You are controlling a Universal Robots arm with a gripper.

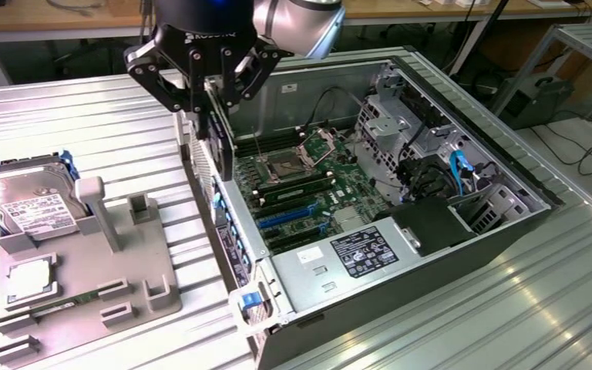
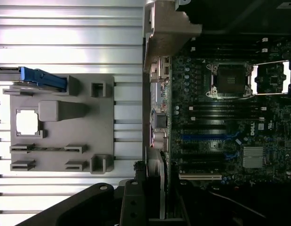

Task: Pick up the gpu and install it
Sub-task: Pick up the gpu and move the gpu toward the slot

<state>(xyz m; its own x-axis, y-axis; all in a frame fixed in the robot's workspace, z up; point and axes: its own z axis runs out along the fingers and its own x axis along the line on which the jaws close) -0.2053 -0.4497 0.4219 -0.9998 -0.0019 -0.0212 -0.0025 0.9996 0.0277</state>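
Holding the gpu (image 1: pixel 216 150) upright, gripper (image 1: pixel 212 96) hangs over the case (image 1: pixel 481 123).

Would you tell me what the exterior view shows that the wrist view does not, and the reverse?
Exterior view: the power supply, blue cables and the hard drive's white label. Wrist view: rear port blocks along the board's edge. Both: the tool shut on the gpu, the grey fixture, the CPU socket.

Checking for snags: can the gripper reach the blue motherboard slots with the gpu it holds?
Probably yes. The gripper holds the gpu upright over the open case's edge; the blue slots lie uncovered, no cable or card across them.
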